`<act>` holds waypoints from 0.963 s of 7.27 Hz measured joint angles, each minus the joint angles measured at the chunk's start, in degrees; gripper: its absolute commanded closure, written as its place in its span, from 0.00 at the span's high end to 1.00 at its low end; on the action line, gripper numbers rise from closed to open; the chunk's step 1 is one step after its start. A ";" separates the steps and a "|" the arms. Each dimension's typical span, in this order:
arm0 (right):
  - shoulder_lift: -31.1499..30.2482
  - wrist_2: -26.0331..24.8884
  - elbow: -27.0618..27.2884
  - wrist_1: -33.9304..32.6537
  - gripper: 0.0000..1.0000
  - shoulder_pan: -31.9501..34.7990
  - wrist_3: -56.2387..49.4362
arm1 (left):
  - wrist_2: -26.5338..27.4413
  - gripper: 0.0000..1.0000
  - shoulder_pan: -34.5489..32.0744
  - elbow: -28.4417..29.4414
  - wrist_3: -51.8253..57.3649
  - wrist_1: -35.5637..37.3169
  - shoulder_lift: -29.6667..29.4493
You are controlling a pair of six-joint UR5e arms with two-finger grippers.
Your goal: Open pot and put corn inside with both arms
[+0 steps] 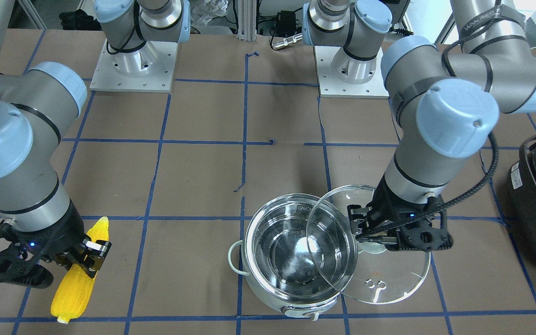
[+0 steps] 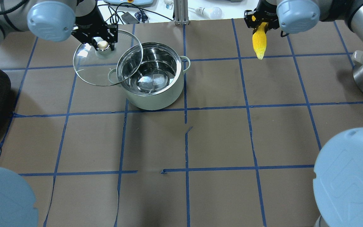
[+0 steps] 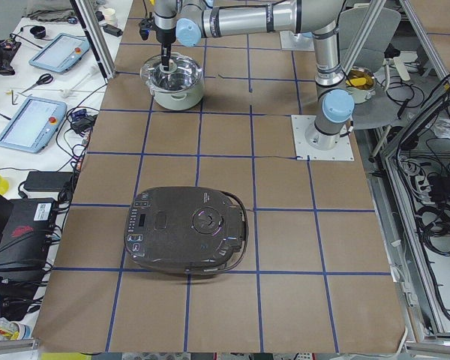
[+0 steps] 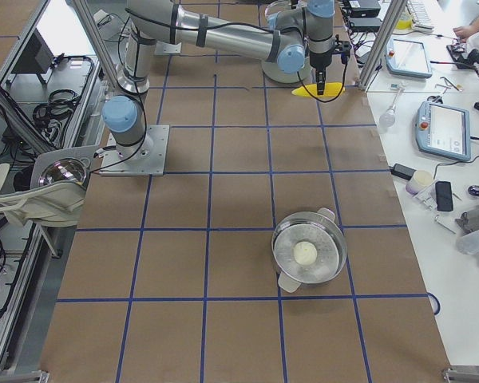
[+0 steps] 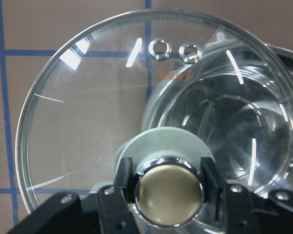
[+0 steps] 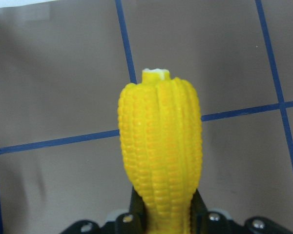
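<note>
You have: left gripper (image 2: 102,43) clamped on lid knob (image 5: 168,195) beside open pot (image 2: 156,96); right gripper (image 2: 261,24) grasping corn (image 2: 259,42).

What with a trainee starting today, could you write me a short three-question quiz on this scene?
1. True or false: the glass lid fully covers the pot.
2. What does the right gripper hold? A) the corn cob B) a spoon C) nothing
3. Fill in: the left gripper is shut on the lid's ____.
Key: 1 false, the lid is off to one side and overlaps only part of the pot; 2 A; 3 knob.
</note>
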 measured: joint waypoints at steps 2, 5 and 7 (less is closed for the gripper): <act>0.03 -0.64 -2.60 1.68 0.00 4.02 4.10 | 0.41 0.00 5.28 -4.33 5.98 -1.22 1.71; 1.46 -1.32 -5.42 3.28 0.00 15.52 15.22 | 0.42 0.00 11.74 -13.51 14.67 3.49 3.53; 4.63 -1.28 -9.75 3.09 0.00 21.26 16.56 | 0.48 0.00 13.88 -19.97 16.40 12.03 4.41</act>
